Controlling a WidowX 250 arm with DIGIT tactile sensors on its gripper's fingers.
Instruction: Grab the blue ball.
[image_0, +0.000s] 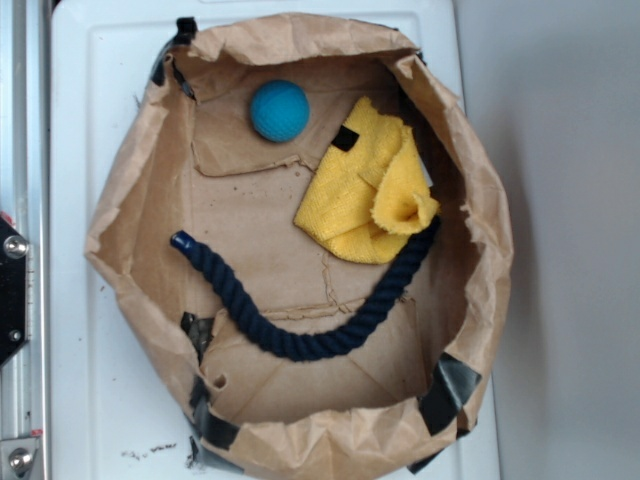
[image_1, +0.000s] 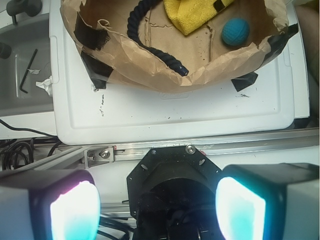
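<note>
- Nearest my wrist camera, the gripper (image_1: 157, 207) fills the bottom edge; I see its two glowing finger pads (image_1: 75, 212) standing wide apart with nothing between them, above the black round robot base (image_1: 172, 175) and an aluminium rail (image_1: 200, 147).
- Beyond the rail lies the white plastic tray lid (image_0: 80, 200), which carries everything else.
- On it sits a brown paper bag (image_0: 130, 180), rolled down into a shallow bowl and patched with black tape (image_0: 445, 390) along its rim.
- Inside, a dark navy twisted rope (image_0: 300, 335) curves from the bag's left side down along the lower floor and up towards the right wall, where its end passes under the cloth.
- I see a yellow cloth (image_0: 375, 185), folded and crumpled, at the bag's upper right, with a small black tag (image_0: 346, 138) on it.
- At the bag's top edge, close to the back wall and just left of the cloth, rests the blue ball (image_0: 279, 110), apart from the rope and well away from the gripper.
</note>
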